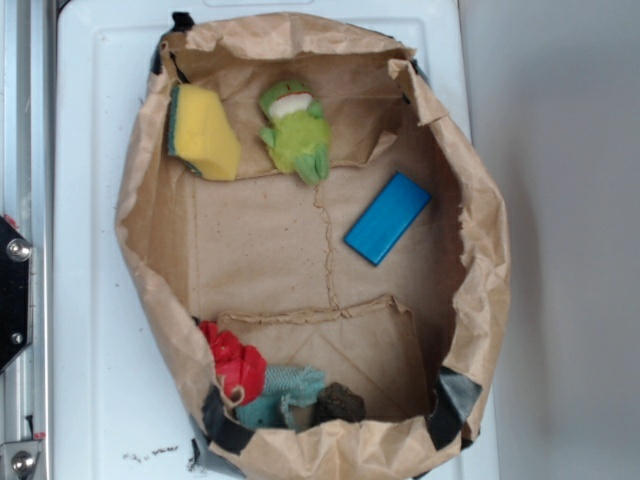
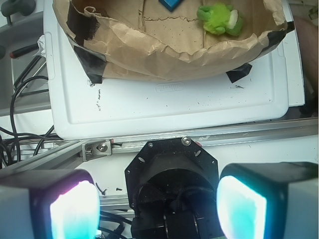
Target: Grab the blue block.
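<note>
The blue block (image 1: 388, 217) lies flat and slanted on the paper floor at the right side of the brown paper bag tray (image 1: 480, 250). In the wrist view only a corner of the blue block (image 2: 172, 4) shows at the top edge. My gripper (image 2: 158, 206) is open, its two glowing pads (image 2: 75, 211) wide apart with nothing between them. It hangs over the robot base (image 2: 172, 174), outside the bag and far from the block. The gripper does not appear in the exterior view.
Inside the bag are a yellow sponge (image 1: 204, 132), a green plush toy (image 1: 297, 130), a red object (image 1: 233, 363), a teal cloth (image 1: 283, 393) and a dark lump (image 1: 340, 403). The bag stands on a white tray (image 2: 164, 107). Cables (image 2: 22, 99) run at the left.
</note>
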`<action>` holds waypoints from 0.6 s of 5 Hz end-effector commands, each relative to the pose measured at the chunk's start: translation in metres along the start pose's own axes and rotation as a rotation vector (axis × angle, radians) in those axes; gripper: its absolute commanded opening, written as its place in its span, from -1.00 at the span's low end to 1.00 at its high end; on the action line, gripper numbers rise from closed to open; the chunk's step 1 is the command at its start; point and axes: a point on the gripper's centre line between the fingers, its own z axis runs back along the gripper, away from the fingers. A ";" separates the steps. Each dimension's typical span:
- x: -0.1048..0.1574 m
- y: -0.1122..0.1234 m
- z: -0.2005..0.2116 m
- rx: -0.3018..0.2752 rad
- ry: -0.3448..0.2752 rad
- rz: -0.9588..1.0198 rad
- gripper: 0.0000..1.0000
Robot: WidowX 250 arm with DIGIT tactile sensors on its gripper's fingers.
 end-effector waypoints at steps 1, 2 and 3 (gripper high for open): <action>0.000 0.000 0.000 0.000 0.000 0.000 1.00; 0.049 -0.009 -0.009 -0.002 -0.067 0.042 1.00; 0.084 -0.008 -0.017 -0.043 -0.088 0.098 1.00</action>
